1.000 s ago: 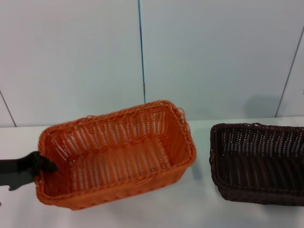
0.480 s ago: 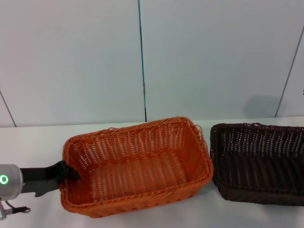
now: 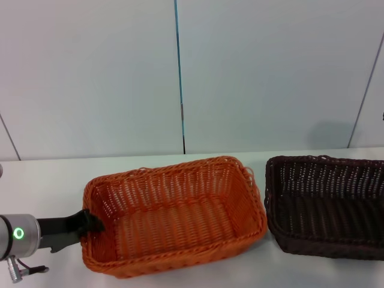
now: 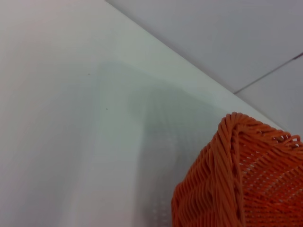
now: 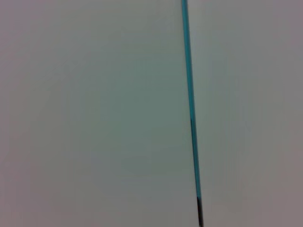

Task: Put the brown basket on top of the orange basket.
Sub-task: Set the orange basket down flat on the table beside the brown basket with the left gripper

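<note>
Head view: the orange basket (image 3: pixel 174 219) sits left of centre on the white table (image 3: pixel 48 174), with the brown basket (image 3: pixel 327 204) just beside it on the right, not yet stacked. The left gripper (image 3: pixel 90 221) is pinched on the orange rim's left end. Only the orange corner is shown in the left wrist view; the right gripper is unseen.

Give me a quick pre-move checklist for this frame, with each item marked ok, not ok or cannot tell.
1. Left gripper at the orange basket's left end wall: ok.
2. Grip closed on that wall: cannot tell.
3. Orange basket resting flat on the table: cannot tell.
4. Brown basket upright, to the orange one's right: ok.
5. Brown basket stacked on orange: not ok, not yet.
6. Right gripper located: not ok, out of view.
</note>
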Controlling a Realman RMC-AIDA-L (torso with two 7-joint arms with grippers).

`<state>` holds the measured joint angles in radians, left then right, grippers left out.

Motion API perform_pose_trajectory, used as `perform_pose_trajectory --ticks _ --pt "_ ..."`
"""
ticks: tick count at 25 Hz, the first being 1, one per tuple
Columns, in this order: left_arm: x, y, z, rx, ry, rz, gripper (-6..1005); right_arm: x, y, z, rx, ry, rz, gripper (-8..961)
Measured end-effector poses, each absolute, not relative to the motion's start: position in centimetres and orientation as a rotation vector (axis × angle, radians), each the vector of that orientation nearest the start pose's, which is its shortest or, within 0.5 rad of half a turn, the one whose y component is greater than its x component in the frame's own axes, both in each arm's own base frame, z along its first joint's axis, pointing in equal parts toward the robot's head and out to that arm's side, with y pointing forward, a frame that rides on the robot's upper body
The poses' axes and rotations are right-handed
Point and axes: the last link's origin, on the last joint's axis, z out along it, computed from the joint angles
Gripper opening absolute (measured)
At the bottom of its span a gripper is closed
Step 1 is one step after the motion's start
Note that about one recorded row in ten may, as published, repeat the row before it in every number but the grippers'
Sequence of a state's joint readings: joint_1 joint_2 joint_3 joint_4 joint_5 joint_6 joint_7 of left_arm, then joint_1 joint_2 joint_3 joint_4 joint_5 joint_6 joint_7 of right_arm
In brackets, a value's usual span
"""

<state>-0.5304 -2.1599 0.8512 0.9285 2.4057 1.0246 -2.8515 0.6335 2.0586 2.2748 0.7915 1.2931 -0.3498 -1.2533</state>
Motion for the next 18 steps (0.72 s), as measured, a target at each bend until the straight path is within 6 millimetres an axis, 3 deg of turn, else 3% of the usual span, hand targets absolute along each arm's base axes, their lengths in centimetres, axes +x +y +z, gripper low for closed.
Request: perform_pose_trajectory --ticks 18 --pt "-29.8 38.4 -0.8 -1.685 -1.886 -0.414 274 27.9 46.9 10.6 1.445 2.472 2.153 609"
